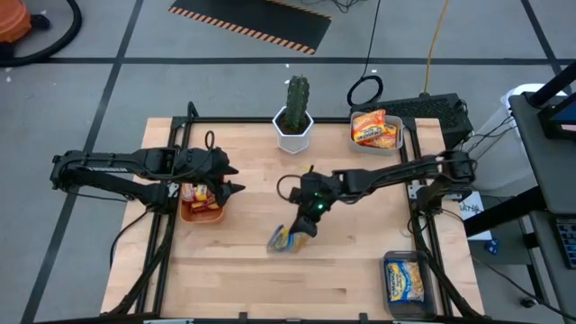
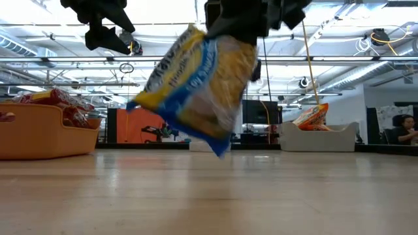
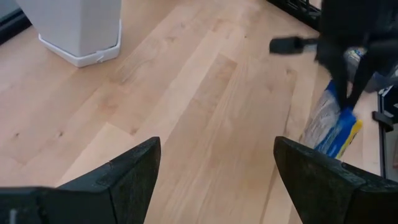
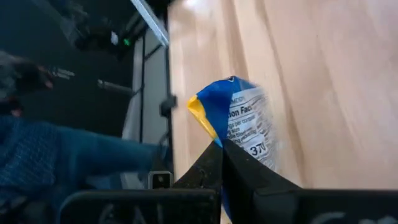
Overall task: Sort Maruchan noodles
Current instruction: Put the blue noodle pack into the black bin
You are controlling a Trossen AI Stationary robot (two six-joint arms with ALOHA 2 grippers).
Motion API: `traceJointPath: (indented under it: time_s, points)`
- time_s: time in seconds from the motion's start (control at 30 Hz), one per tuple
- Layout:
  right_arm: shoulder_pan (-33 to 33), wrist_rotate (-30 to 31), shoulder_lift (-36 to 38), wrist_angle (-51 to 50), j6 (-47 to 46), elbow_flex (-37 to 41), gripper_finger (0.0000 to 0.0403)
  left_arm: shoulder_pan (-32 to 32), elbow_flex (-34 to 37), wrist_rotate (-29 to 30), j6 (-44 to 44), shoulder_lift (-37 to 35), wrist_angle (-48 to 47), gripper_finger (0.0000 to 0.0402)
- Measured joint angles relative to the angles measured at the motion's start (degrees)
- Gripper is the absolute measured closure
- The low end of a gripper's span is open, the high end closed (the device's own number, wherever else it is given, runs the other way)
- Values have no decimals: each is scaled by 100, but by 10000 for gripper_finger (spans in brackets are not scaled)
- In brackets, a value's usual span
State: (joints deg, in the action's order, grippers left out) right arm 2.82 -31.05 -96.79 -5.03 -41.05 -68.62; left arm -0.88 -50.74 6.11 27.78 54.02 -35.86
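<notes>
Right tool (image 1: 309,225) clamps a glossy blue-yellow noodle packet (image 1: 286,238) just below the white cactus pot (image 1: 293,131); left tool (image 1: 227,179) gapes wide.

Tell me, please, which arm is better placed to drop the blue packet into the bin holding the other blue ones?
The right. The right gripper already pinches the blue packet, and the clear bin sits on its side. The left gripper hangs open over bare table.

A blue-and-yellow noodle packet (image 1: 286,238) with black print on a white panel hangs over a pale wooden table (image 1: 360,261); red-orange packets (image 1: 200,193) fill an orange bin (image 1: 200,214), orange-yellow packets (image 1: 373,129) a grey bin (image 1: 393,144), beside a green cactus (image 1: 296,97) in a white pot (image 1: 294,137)
</notes>
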Motion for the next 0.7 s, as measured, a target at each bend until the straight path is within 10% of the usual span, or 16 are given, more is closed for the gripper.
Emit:
traceJointPath:
  time_s: [0.7]
  points:
    - [-696,710,1459,-1257,450,-4,403,383,0,335,-22,870,2469,85]
